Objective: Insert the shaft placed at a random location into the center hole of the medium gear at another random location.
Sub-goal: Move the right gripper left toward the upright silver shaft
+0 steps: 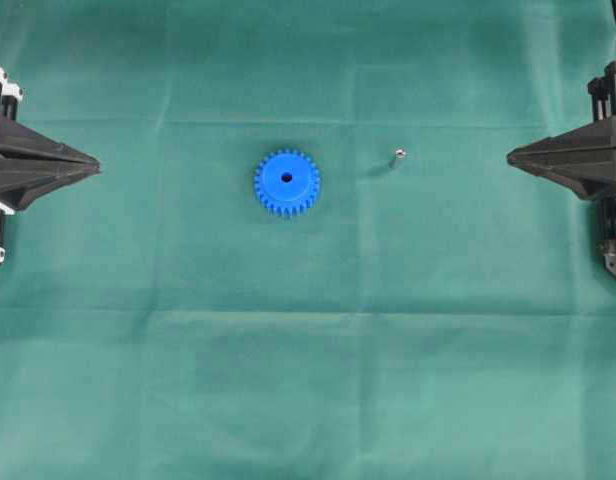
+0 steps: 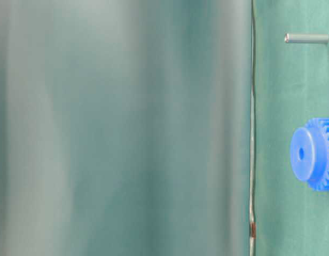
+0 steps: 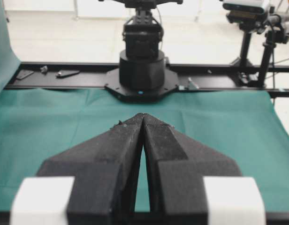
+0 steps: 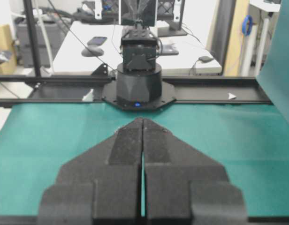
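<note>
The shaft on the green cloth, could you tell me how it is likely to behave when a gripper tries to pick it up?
The shaft is tiny, round and shiny, so it may slip between pads. It appears to stand on end beside the medium gear, so a nudge would probably tip it, then let it roll.

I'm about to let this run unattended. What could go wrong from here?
The shaft is tiny and seems to stand upright on the soft cloth; the right gripper might tip it over or send it rolling. The center hole is barely pin-wide, so slight tilt may jam it. The gear lies loose and could slide when pressed.
</note>
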You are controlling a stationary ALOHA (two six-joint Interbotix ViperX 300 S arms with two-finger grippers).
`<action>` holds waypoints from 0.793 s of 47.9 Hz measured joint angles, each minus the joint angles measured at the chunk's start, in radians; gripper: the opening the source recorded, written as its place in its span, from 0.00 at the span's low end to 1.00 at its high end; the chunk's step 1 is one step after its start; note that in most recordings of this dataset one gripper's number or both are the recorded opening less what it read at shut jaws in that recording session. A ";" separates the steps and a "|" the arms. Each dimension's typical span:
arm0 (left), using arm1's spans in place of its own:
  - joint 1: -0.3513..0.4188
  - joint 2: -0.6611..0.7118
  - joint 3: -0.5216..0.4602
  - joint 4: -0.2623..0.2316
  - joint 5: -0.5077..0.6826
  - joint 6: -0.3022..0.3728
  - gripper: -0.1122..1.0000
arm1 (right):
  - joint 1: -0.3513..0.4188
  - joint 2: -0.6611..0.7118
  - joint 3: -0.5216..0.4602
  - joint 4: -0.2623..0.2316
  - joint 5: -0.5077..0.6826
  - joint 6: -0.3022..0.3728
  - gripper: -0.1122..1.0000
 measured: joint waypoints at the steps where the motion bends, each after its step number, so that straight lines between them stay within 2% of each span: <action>1: 0.000 0.000 0.000 0.000 -0.002 0.000 0.10 | -0.002 -0.002 0.002 0.000 0.000 0.002 0.11; 12: -0.005 0.000 -0.006 0.009 0.002 0.000 0.10 | -0.055 0.026 -0.009 0.000 0.067 0.000 0.11; 24: -0.005 0.000 -0.006 0.009 0.012 0.000 0.10 | -0.109 0.127 -0.012 0.002 0.071 0.002 0.12; 27: -0.005 0.000 -0.006 0.009 0.012 0.000 0.10 | -0.126 0.169 -0.012 0.003 0.069 0.000 0.20; 30: -0.005 0.000 -0.006 0.009 0.014 0.000 0.10 | -0.144 0.213 -0.011 0.009 0.064 0.002 0.32; 38: -0.005 0.002 -0.006 0.009 0.018 0.000 0.10 | -0.186 0.383 -0.014 0.017 0.005 0.000 0.77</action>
